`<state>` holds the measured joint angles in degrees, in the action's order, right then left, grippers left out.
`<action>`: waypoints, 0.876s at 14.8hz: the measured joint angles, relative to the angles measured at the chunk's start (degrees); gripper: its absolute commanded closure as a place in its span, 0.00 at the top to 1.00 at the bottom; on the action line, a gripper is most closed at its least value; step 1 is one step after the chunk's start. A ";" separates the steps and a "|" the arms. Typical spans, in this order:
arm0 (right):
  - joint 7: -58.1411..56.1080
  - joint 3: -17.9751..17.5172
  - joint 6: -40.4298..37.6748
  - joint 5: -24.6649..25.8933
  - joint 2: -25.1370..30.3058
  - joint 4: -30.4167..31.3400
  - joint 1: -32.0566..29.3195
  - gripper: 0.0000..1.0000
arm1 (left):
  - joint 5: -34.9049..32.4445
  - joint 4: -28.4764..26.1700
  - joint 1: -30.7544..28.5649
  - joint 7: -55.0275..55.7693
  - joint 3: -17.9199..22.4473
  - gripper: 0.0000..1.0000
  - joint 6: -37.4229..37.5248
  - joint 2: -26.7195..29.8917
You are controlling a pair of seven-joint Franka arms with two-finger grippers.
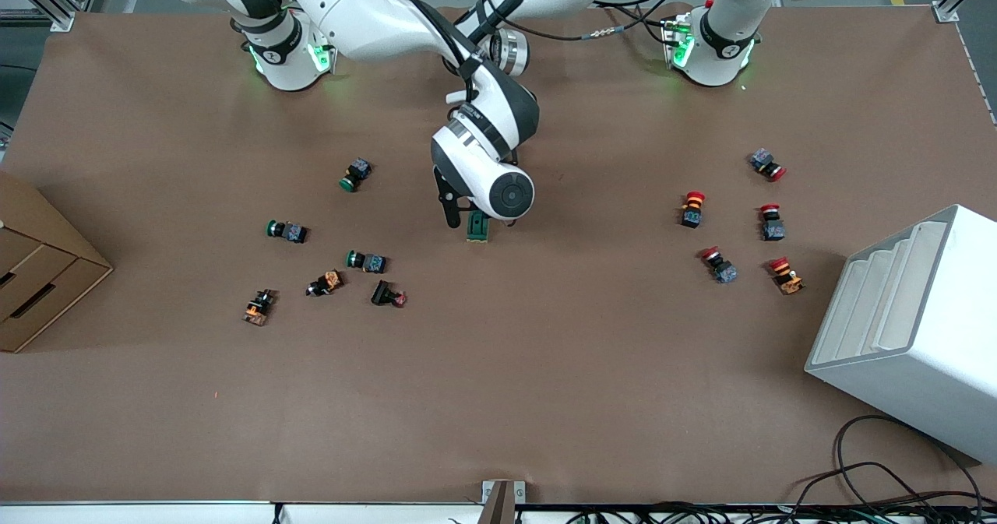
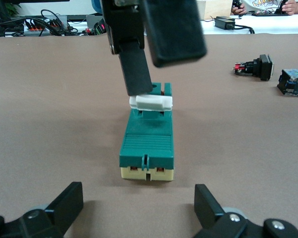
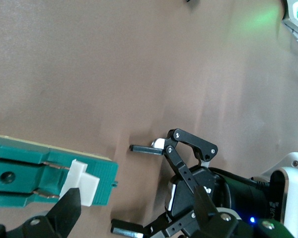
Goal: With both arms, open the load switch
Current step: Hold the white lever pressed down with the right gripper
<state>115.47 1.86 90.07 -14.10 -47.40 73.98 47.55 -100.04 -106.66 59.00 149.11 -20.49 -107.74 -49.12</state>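
Found the load switch [image 1: 477, 229] lying flat near the middle of the surface. Saw the right gripper [image 2: 159, 69] over it, fingers apart, one of them touching the white lever [image 2: 151, 102]. Saw the left gripper [image 2: 138, 194] low at the switch's end, fingers spread wide, gripping nothing. Judged the step as lever engagement. Next likely needed the body braced, then the lever pried up.

Load switch [image 1: 477, 228]: 1.
Green-cap push btns [image 1: 357, 174] [image 1: 287, 231] [image 1: 366, 261]: 3.
Red-cap push btns [image 1: 767, 164] [image 1: 692, 209] [image 1: 771, 223] [image 1: 718, 265] [image 1: 787, 276]: 5.
Orange push btns [image 1: 325, 283] [image 1: 258, 307]: 2.
Dark btn [image 1: 388, 295], reddish end: 1, possibly another red-cap; type unclear.
Cardboard box [image 1: 39, 275]: 1.
White rack [image 1: 911, 329]: 1.
Arms: 2, i.e. right arm [image 1: 374, 10], left arm [image 1: 732, 33].
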 measured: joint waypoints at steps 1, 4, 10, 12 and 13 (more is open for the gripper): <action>0.00 0.00 0.00 0.25 -0.01 0.26 0.15 1.00 | 0.00 0.00 0.00 0.00 0.00 1.00 0.00 0.00; 0.00 -0.01 0.02 0.88 -0.05 0.53 0.66 1.00 | 0.00 0.01 0.00 0.00 0.00 0.99 0.00 0.00; 0.00 0.00 0.02 0.95 -0.05 0.53 0.69 1.00 | 0.01 0.06 0.00 0.00 0.01 0.99 0.00 -0.01; 0.00 0.00 0.02 1.16 -0.05 0.53 0.74 1.00 | 0.60 0.29 0.00 -0.49 0.00 0.99 -0.01 -0.02; -0.01 0.00 0.02 1.38 -0.05 0.54 0.83 1.00 | 1.43 0.61 -0.01 -1.16 0.00 0.99 -0.05 -0.02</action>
<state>115.46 1.86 90.09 -12.72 -47.45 74.52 48.38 -98.62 -106.05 59.00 147.95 -20.48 -107.79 -49.13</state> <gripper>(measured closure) 0.000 0.013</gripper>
